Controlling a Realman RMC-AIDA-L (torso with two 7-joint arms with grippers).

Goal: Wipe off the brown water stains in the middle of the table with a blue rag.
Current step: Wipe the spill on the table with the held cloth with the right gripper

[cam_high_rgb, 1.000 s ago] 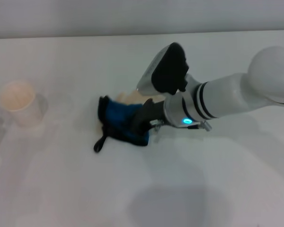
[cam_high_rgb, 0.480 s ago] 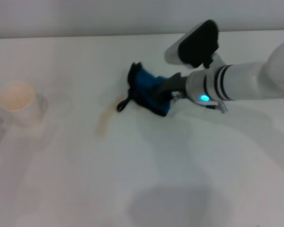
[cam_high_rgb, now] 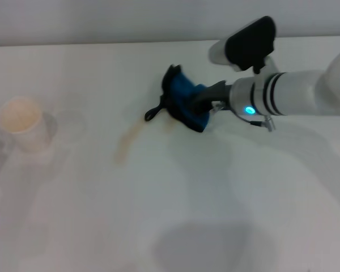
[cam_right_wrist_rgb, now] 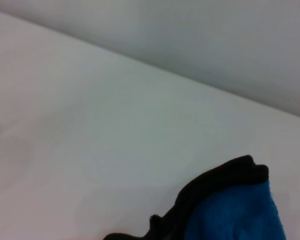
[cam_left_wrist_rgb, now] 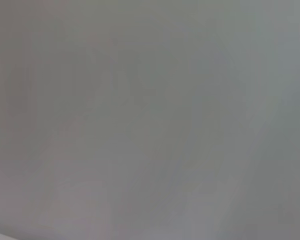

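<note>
The blue rag with black trim is bunched on the white table, behind the middle, its black loop trailing to the left. My right gripper is shut on the rag's right side, and its fingertips are buried in the cloth. The brown water stains show as a thin pale tan streak running from the rag's lower left edge down to the left. The right wrist view shows a corner of the rag over the bare table. My left gripper is out of view, and its wrist view shows only blank grey.
A white paper cup stands at the far left of the table. The table's back edge meets a grey wall. A grey shadow lies on the table at the front.
My right gripper has dragged the rag right and away from me, from the table's middle to behind it. The tan streak it covered now lies bare.
</note>
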